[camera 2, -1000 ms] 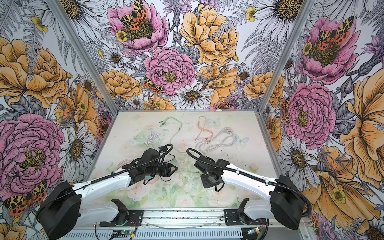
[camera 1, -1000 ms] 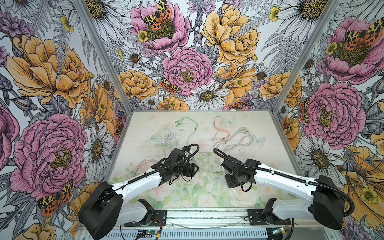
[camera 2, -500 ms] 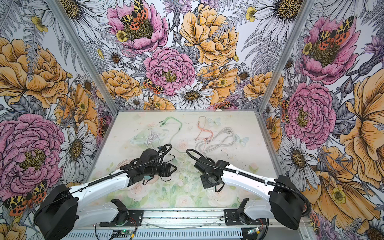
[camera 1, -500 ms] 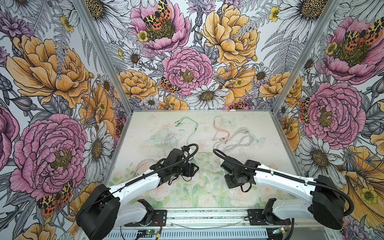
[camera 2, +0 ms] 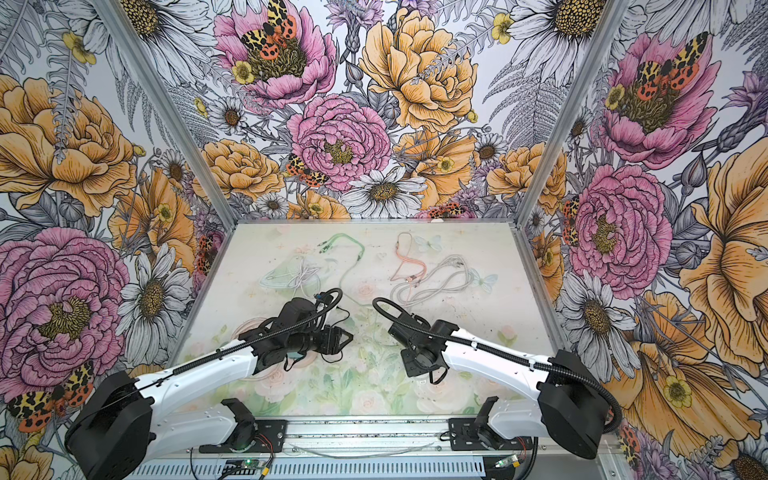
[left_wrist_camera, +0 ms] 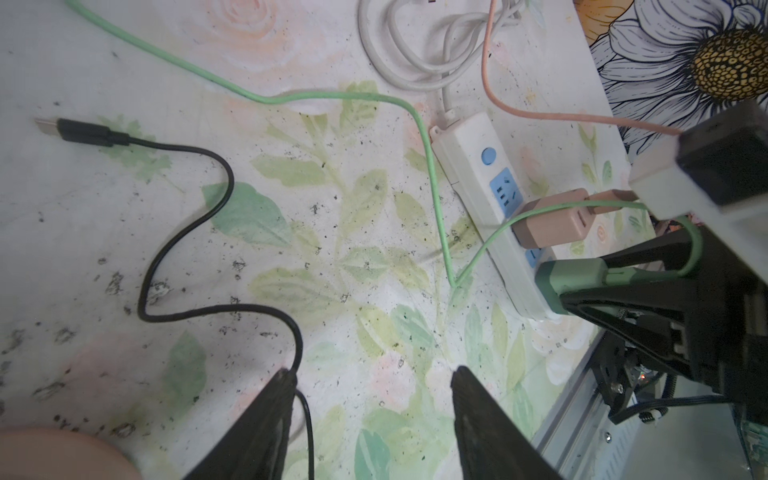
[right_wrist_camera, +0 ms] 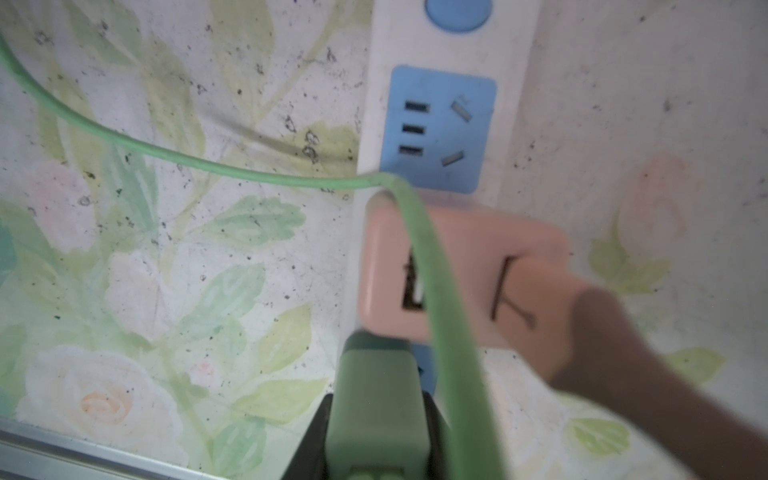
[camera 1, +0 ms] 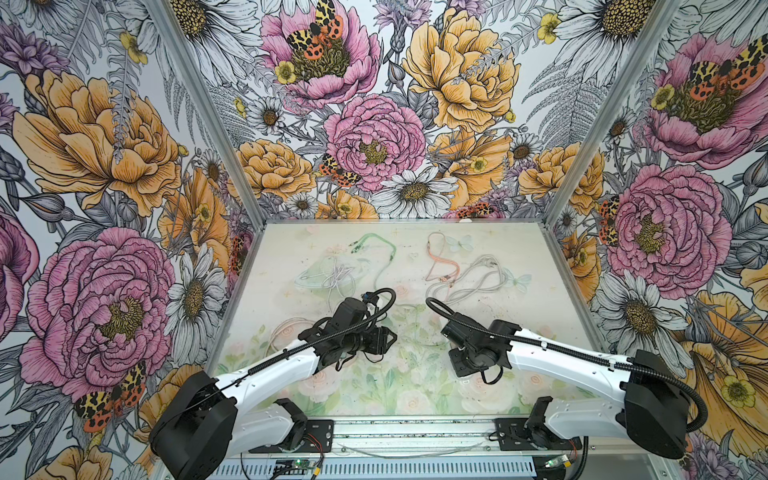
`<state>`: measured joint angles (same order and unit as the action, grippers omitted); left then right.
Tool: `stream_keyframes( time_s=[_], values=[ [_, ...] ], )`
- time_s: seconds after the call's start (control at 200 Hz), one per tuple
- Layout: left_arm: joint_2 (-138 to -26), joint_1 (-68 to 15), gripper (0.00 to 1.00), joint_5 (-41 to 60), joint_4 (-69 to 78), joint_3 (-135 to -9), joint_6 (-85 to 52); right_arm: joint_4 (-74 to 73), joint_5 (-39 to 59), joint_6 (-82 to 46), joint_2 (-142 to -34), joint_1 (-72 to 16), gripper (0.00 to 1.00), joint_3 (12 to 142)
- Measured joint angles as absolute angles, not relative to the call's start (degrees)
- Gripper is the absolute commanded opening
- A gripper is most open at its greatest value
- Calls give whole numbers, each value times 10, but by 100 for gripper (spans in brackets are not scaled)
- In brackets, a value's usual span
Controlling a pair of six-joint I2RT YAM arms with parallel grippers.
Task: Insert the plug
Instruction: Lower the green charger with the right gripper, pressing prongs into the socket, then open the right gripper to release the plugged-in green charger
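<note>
**Green plug pinched at the power strip**

Your right claw (left_wrist_camera: 579,280) pinches the green plug (right_wrist_camera: 374,386), and its green cable (left_wrist_camera: 436,187) loops back over the claw. The plug sits at the end socket of the power strip (left_wrist_camera: 469,166), just beside the pink adapter (left_wrist_camera: 552,220) on the side away from the blue button (left_wrist_camera: 488,156). You cannot tell whether its prongs are in. Your left claw (left_wrist_camera: 370,374) stands spread over the surface (left_wrist_camera: 124,208), well apart from the strip, with a black USB cable (left_wrist_camera: 183,232) passing one finger.

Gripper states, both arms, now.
Left gripper: open, gripping nothing.
Right gripper: closed on the green plug.
</note>
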<state>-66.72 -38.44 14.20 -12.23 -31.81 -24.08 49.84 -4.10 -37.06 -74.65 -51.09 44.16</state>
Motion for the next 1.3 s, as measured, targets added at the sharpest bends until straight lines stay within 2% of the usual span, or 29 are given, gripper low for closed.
stream_keyframes(
  time_s=[0.11, 0.45, 0.636, 0.991, 1.301],
  values=[
    [-665, -384, 62, 140, -124, -318, -241, 495, -39, -371, -747, -511, 18, 443],
    [-663, -384, 63, 133, -129, -318, -241, 450, -20, -369, -748, -511, 36, 443],
    [-663, -384, 63, 131, -132, -318, -241, 437, 3, -358, -758, -514, 43, 441],
    [-650, -384, 64, 124, -135, -318, -241, 471, 8, -349, -764, -516, 43, 469],
    [-633, -384, 64, 124, -136, -318, -241, 519, -3, -351, -708, -517, 43, 470]
  ],
)
